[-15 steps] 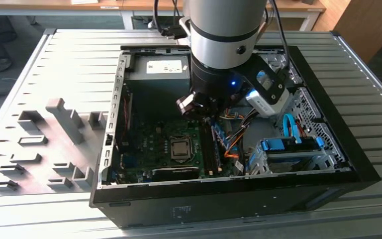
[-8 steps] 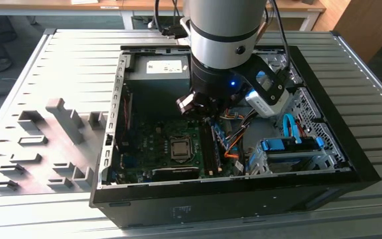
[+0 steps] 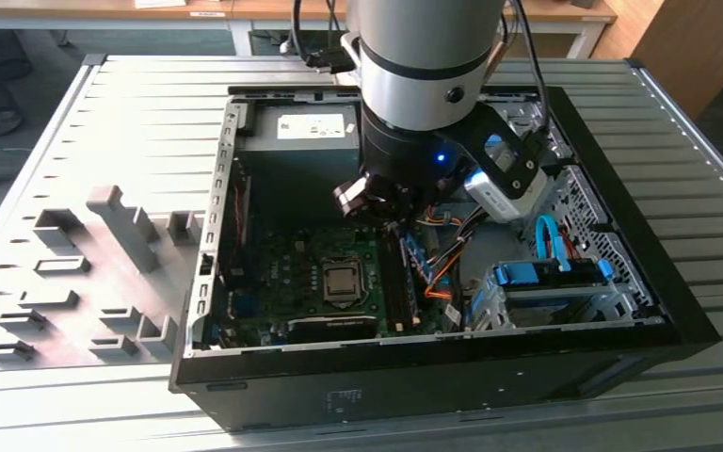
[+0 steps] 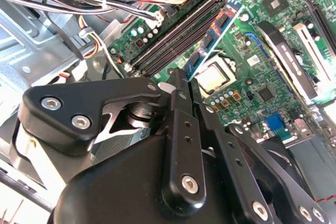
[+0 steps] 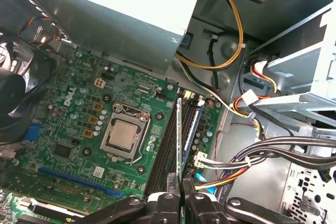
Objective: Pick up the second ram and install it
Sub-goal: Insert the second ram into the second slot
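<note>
One processor in its socket (image 5: 123,135), then dark memory slots (image 5: 163,145), then the second ram (image 5: 179,135), seen edge-on, one end pinched in the closed pincer (image 5: 181,196). Wire bundles (image 5: 273,148) lie beyond. It looks light, stiff and fragile, best gripped clear of the contacts. Whether it sits in a slot I cannot tell.

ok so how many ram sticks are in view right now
2. The second ram stands edge-on in the gripper, over the memory slots; another stick sits beside it, farther from the processor. The gripper may hide more.
</note>
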